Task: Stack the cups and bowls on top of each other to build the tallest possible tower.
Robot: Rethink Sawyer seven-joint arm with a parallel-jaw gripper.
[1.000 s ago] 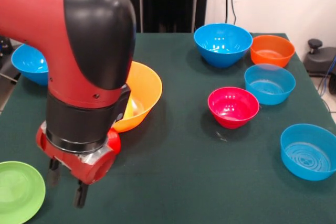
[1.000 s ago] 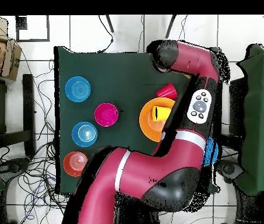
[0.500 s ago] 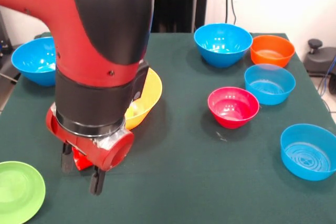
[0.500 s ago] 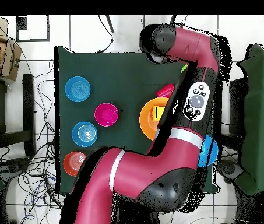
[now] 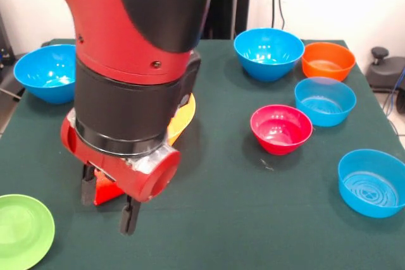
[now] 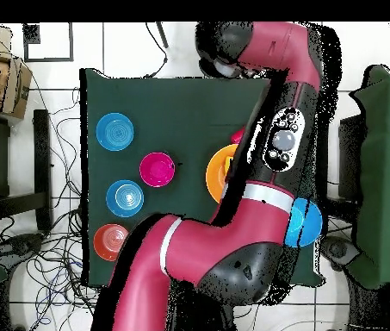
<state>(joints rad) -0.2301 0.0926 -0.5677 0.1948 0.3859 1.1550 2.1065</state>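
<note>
Gripper (image 5: 106, 202): fingers spread wide, above the red cup (image 5: 101, 188), not clamped.
Green bowl (image 5: 22, 229): near corner, beside it.
Open cloth (image 5: 234, 213): middle, near edge.

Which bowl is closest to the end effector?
The big yellow-orange bowl, half hidden directly behind the end effector. The light green bowl sits apart at its side; the rest are farther across the table.
</note>
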